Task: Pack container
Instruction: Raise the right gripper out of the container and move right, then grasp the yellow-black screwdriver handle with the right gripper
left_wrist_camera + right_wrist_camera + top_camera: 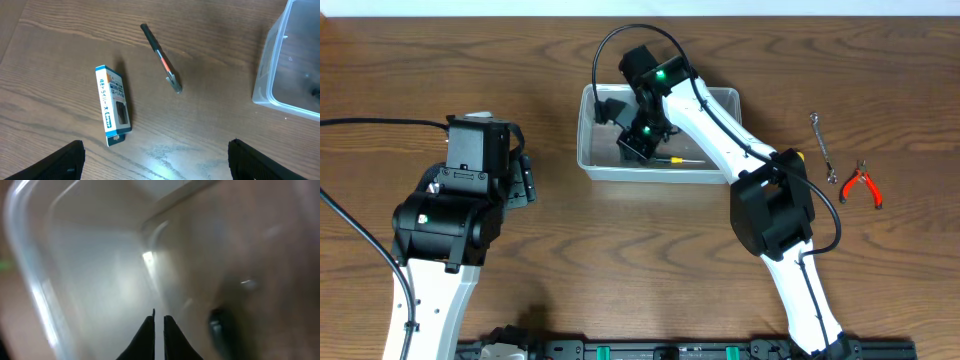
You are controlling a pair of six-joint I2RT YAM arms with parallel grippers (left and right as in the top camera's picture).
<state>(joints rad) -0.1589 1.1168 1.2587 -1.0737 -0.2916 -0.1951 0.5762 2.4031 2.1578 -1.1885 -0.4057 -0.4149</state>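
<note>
Right gripper (159, 330) has its fingers almost closed, with only a thin slit and nothing seen between them, low inside the clear container (588, 165), which lies toward 12 o'clock in the overhead view. I judge it should rise straight up, free of the thin walls, so the tub does not slide. Left gripper (157, 162) is spread wide and empty over a blue-white box (112, 105), and the wood-grain table (420, 60) has free room, with a wrench (823, 148) and red pliers (861, 177) at 3 o'clock of the container.
</note>
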